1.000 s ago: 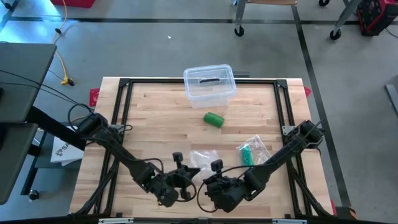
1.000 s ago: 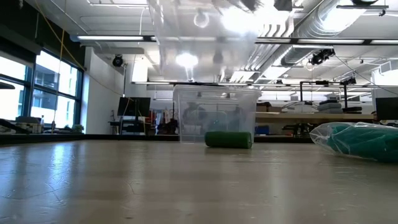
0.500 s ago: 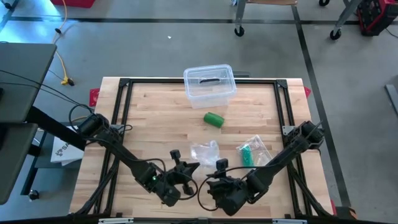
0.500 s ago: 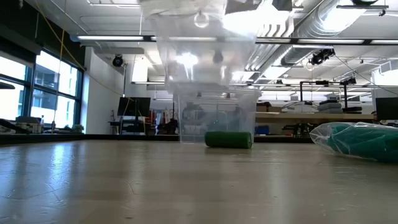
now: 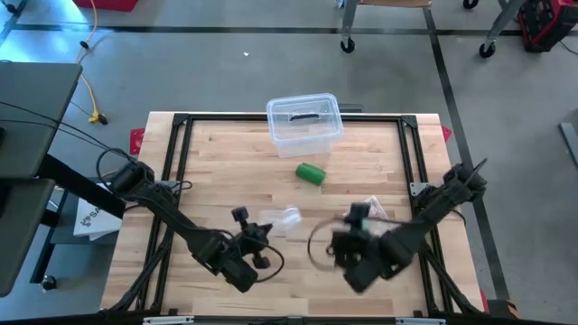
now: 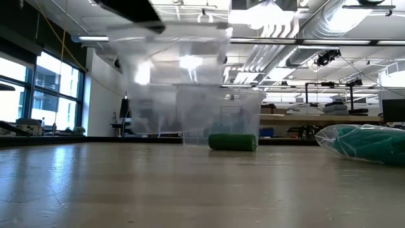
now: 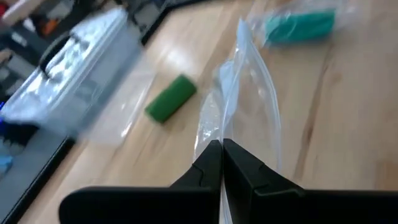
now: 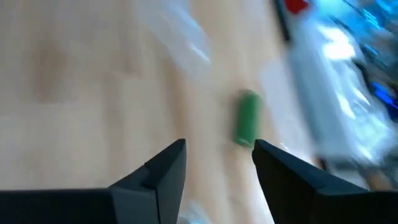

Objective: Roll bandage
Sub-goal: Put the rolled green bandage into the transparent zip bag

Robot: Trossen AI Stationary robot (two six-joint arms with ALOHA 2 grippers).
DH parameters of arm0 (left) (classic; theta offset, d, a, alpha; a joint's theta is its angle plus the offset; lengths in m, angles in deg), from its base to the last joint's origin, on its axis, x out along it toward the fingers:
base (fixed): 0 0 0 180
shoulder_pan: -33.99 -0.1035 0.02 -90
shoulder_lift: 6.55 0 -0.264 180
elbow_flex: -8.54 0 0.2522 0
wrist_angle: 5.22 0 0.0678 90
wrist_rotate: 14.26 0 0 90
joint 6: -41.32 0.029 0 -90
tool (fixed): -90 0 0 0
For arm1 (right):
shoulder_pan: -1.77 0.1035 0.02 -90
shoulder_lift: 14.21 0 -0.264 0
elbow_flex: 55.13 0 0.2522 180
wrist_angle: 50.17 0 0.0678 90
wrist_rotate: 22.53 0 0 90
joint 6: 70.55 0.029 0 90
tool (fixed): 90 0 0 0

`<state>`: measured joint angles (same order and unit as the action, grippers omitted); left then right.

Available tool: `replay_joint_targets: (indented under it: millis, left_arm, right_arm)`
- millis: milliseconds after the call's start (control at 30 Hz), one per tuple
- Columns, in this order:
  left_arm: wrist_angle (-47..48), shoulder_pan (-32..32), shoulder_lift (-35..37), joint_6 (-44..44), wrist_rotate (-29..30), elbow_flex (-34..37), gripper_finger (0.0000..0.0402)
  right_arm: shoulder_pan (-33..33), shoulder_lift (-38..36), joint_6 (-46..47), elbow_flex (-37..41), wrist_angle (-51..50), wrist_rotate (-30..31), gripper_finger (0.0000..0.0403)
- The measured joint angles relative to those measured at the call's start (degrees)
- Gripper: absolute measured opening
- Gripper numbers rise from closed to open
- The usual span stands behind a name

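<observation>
high: straight down | low: table level | both: green roll

Wooden table: clear bin, green roll, bagged bandage.

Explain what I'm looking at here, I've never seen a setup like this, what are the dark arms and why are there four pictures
These are two robot arms at a wooden table, each ending in a two-finger gripper. One picture looks straight down from above, one looks level across the tabletop, and two come from cameras on the arms' wrists.

On the table lie a clear plastic box, a rolled green bandage just in front of it, and a clear packet holding a teal bandage on the right.

The left gripper is shut on a clear plastic bag, which hangs lifted off the wood. The right gripper is open and holds nothing; its camera looks across the wood toward the green roll.
</observation>
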<state>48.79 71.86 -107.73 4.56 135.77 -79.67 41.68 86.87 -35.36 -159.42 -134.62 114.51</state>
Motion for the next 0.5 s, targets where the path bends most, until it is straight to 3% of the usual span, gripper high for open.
replay_joint_targets:
  millis: [100,200,400,500]
  left_arm:
    - [7.51,-0.03,0.97,-6.25,-1.56,0.0,0.0001]
    - [13.04,-0.38,1.28,-10.92,-2.59,-0.07,0.0001]
    - [19.0,-2.49,1.17,-12.24,-8.95,-0.04,0.0001]
    - [18.82,-4.69,1.17,-11.15,-14.9,-0.04,0.0]
  right_arm:
    - [-4.2,-2.66,4.6,5.56,-3.33,3.04,0.0181]
    - [-11.7,-7.78,1.07,15.67,2.27,-0.74,0.0182]
    - [-28.71,-19.92,-20.54,42.13,40.36,-25.47,0.0182]
    - [-34.67,-23.24,-25.59,52.68,54.88,-28.83,0.0182]
